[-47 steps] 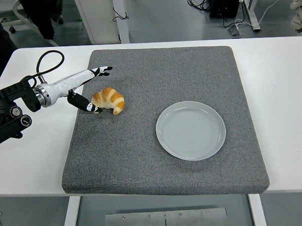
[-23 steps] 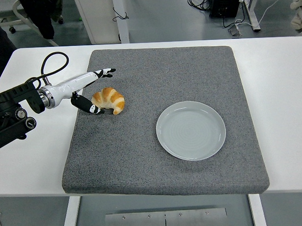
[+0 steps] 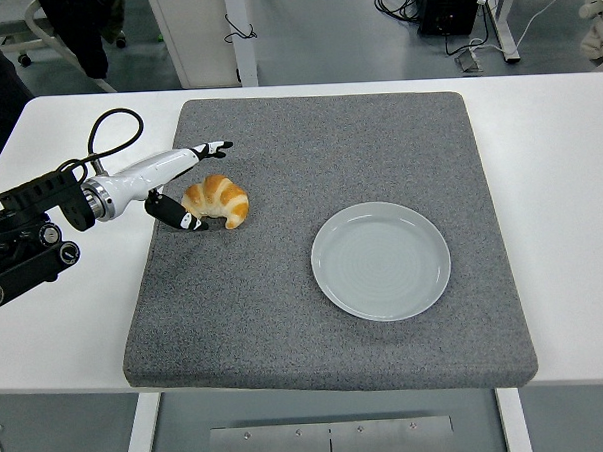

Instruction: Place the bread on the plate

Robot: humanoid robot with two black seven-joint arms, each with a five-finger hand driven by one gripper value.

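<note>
A golden croissant (image 3: 218, 199) lies on the left part of the grey mat (image 3: 325, 315). My left hand (image 3: 196, 186) reaches in from the left and straddles the bread's left end. Its long fingers (image 3: 210, 148) stretch out above and behind the croissant, while the thumb (image 3: 178, 217) sits low against the mat at the bread's near-left side. The hand is spread and does not close on the bread. A pale grey-blue plate (image 3: 381, 261) rests on the mat to the right, bare, well apart from the croissant. My right arm is out of sight.
The mat covers most of the white table (image 3: 567, 224). A black cable loop (image 3: 112, 129) arches over my left forearm. Beyond the table's far edge are table legs, floor cables and a dark figure at the top left.
My left arm has slid a little further in and down from the left edge. The fingers stay spread around the croissant, which has not moved.
</note>
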